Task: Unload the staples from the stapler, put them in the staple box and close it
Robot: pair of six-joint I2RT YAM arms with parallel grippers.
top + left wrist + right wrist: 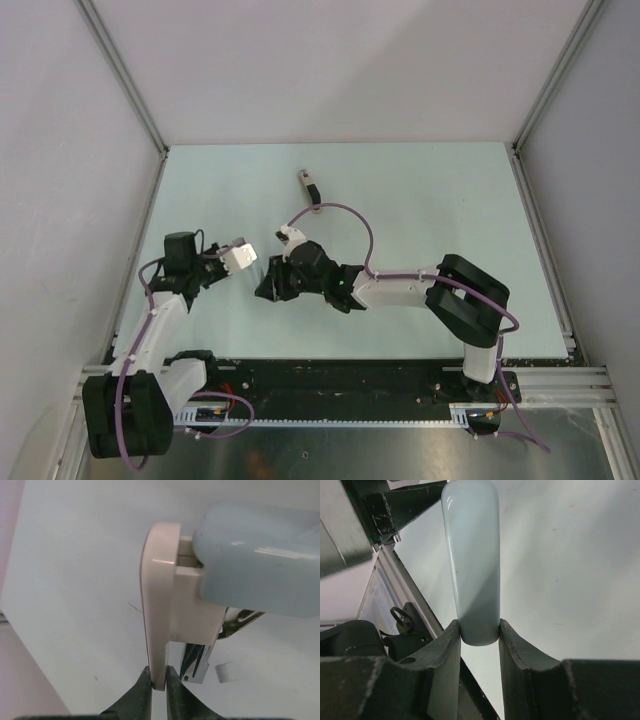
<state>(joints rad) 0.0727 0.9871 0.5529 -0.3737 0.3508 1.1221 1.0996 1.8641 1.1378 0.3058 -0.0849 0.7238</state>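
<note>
The stapler (240, 255) is held off the table between my two grippers. It has a cream base (160, 605), a pale blue top cover (255, 555) and a shiny metal magazine (200, 662) showing between them, so it is hinged open. My left gripper (159, 680) is shut on the thin edge of the cream base; it also shows in the top view (222, 262). My right gripper (479, 630) is shut on the end of the blue cover (472, 555); it also shows in the top view (272, 283). No loose staples are clearly visible.
A small narrow dark object with a pale end (310, 188) lies on the table beyond the grippers. A small pale rectangular piece (227, 671) lies on the table under the stapler. White walls enclose three sides. The black mounting rail (350, 375) runs along the near edge.
</note>
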